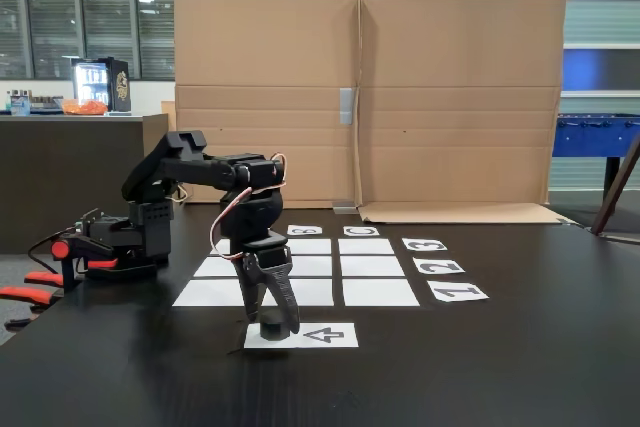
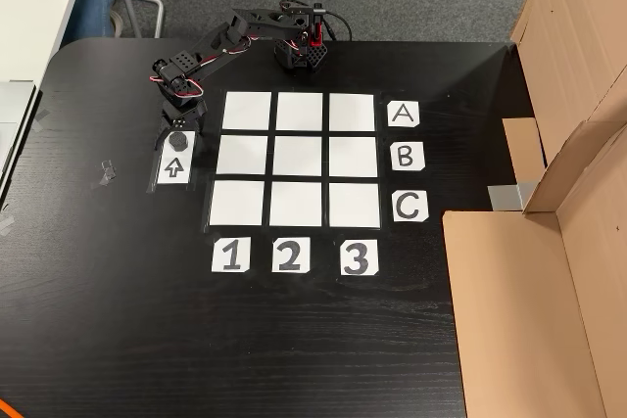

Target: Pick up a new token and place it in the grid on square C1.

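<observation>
Item: token [image 2: 178, 141], black round puck, lying on the arrow sheet [image 2: 173, 169] at its end nearest the arm, directly under the gripper [image 1: 272, 325]. In the fixed view the fingers [image 1: 285, 299] reach down to the puck, one on each side, tips at its level; they are wide open and do not press its sides yet. A round puck has no long axis, so any approach angle would likely serve.

Item: grid [image 2: 297, 159], nine white rectangles, just beside the gripper on the side away from the table's edge.

Item: square C1 [image 2: 238, 203], corner rectangle above label 1 [image 2: 230, 255] in the other view, in the row of label C [image 2: 409, 207]; near the gripper, diagonally off past the far end of the arrow sheet. It lies bare.

Open room: the dark table [image 2: 118, 320] around sheet and square holds nothing standing; a small scrap of tape [image 2: 103, 174] lies on the gripper's outer side, off the likely path.
</observation>
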Available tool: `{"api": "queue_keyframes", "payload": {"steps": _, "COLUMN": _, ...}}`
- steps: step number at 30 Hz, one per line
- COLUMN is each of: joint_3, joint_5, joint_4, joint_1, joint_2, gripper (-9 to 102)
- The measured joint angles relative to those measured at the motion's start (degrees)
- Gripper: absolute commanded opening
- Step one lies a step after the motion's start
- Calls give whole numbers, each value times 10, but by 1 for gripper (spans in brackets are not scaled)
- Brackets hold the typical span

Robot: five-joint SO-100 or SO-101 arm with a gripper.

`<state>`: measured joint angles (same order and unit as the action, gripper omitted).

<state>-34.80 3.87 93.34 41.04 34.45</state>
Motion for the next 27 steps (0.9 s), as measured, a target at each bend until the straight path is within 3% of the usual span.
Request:
{"api": "queue_keyframes", "payload": {"steps": 8, "joint_3": 4, "joint_5": -5, "joint_4": 4, "joint_1": -4, "joint_2": -4, "gripper": 45}}
{"api": "queue_keyframes", "payload": {"steps": 11, "joint_3": 6, "joint_5": -5, "joint_4": 4, "joint_1": -4, "joint_2": -6, "gripper": 35}}
{"api": "queue_keyframes", "payload": {"steps": 20, "joint_3": 9, "joint_5": -2, "joint_4": -2, "joint_1": -4, "joint_2": -9, "gripper": 24}}
{"api": "queue_keyframes", "payload": {"steps": 24, "joint_3": 16, "joint_5": -2, "joint_4": -4, "joint_1": -4, "joint_2": -9, "gripper": 12}}
{"api": "queue_keyframes", "payload": {"steps": 27, "joint_3": 17, "joint_5": -1, "joint_4": -4, "joint_1": -5, "joint_2": -10, "gripper": 9}}
